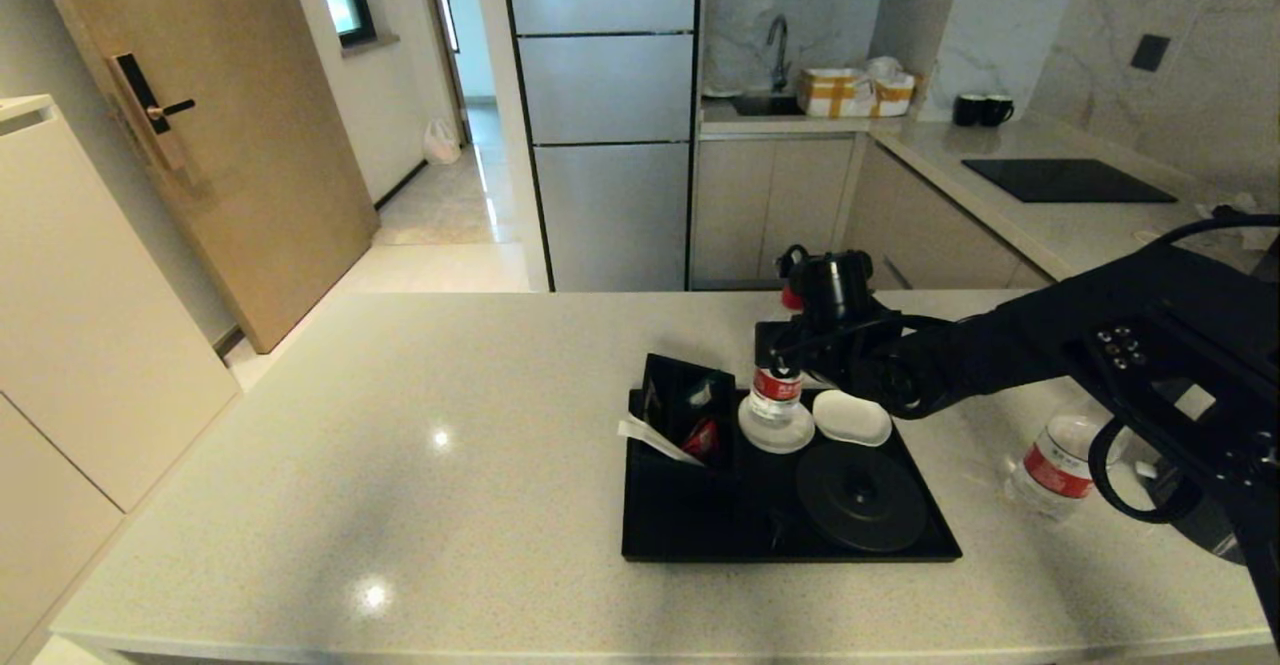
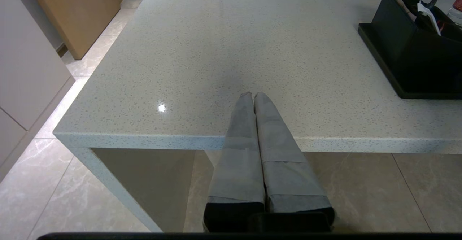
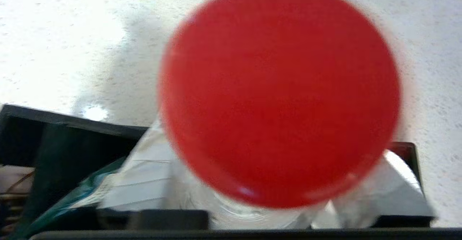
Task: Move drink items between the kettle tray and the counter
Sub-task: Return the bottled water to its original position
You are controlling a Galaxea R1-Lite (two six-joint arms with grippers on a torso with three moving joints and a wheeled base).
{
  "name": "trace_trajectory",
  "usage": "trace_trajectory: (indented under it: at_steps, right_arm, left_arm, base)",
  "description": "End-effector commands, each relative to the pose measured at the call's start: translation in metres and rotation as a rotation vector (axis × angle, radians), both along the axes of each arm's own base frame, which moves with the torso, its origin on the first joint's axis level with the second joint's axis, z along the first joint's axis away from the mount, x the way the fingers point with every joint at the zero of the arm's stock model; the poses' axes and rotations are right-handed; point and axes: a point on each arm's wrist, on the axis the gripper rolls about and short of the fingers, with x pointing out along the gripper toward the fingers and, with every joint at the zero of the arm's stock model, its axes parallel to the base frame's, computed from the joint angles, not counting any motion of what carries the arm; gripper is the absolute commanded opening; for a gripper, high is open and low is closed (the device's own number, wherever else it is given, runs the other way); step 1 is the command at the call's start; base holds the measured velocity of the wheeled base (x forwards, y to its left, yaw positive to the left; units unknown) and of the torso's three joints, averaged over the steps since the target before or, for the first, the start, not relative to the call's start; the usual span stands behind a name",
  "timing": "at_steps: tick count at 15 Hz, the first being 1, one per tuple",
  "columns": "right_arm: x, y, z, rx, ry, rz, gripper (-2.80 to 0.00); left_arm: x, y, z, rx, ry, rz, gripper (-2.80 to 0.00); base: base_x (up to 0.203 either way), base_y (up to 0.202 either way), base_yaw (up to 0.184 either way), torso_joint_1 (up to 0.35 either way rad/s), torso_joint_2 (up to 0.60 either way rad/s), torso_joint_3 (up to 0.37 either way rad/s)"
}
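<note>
A clear water bottle point(image 1: 776, 393) with a red-white label stands on the left white coaster point(image 1: 776, 437) at the back of the black kettle tray point(image 1: 690, 535). My right gripper point(image 1: 790, 360) is around its upper part, reaching in from the right. In the right wrist view its red cap point(image 3: 279, 95) fills most of the picture. A second bottle point(image 1: 1050, 465) stands on the beige counter point(image 1: 400, 465), right of the tray and partly behind my right arm. The other coaster point(image 1: 852, 417) and the round kettle base point(image 1: 862, 495) are bare. My left gripper point(image 2: 253, 95) is shut and empty above the counter's near edge.
A black box of sachets point(image 1: 685, 410) sits in the tray's back left corner, close beside the bottle. A black hob point(image 1: 1065, 180) and two black mugs point(image 1: 980, 110) are on the far worktop. The counter's left half is bare stone.
</note>
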Motion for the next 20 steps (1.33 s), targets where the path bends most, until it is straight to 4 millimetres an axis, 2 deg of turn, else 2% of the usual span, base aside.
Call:
trace_trajectory:
  at_steps: [1,6,10,14,17,18,20]
  right_arm:
    - [-0.001,0.000,0.006,0.008,-0.013,0.002,0.00]
    - [-0.011,-0.003,0.031,0.050,-0.029,-0.001,0.00]
    - [-0.042,-0.010,0.058,0.078,-0.020,0.014,0.00]
    - [-0.092,-0.032,0.088,0.093,-0.023,0.015,0.00]
    - [-0.149,-0.059,0.109,0.112,-0.028,0.005,0.00]
    - [-0.169,-0.070,0.116,0.124,-0.029,-0.003,-2.80]
    - [-0.208,-0.093,0.130,0.148,-0.037,-0.035,-2.80]
  left_arm:
    - [0.000,0.000,0.000,0.000,0.000,0.001,-2.80]
    - [0.000,0.000,0.000,0.000,0.000,0.001,-2.80]
    - [0.000,0.000,0.000,0.000,0.000,0.001,-2.80]
    - [0.000,0.000,0.000,0.000,0.000,0.001,-2.80]
    - [0.000,0.000,0.000,0.000,-0.001,0.001,-2.80]
    - [0.000,0.000,0.000,0.000,0.000,0.001,-2.80]
    - [0.000,0.000,0.000,0.000,0.000,0.001,-2.80]
  base:
    - [0.000,0.000,0.000,0.000,0.00,0.000]
    - [0.000,0.000,0.000,0.000,0.00,0.000]
    - [0.000,0.000,0.000,0.000,0.00,0.000]
    - [0.000,0.000,0.000,0.000,0.00,0.000]
    - [0.000,0.000,0.000,0.000,0.00,0.000]
    - [0.000,0.000,0.000,0.000,0.00,0.000]
    - [0.000,0.000,0.000,0.000,0.00,0.000]
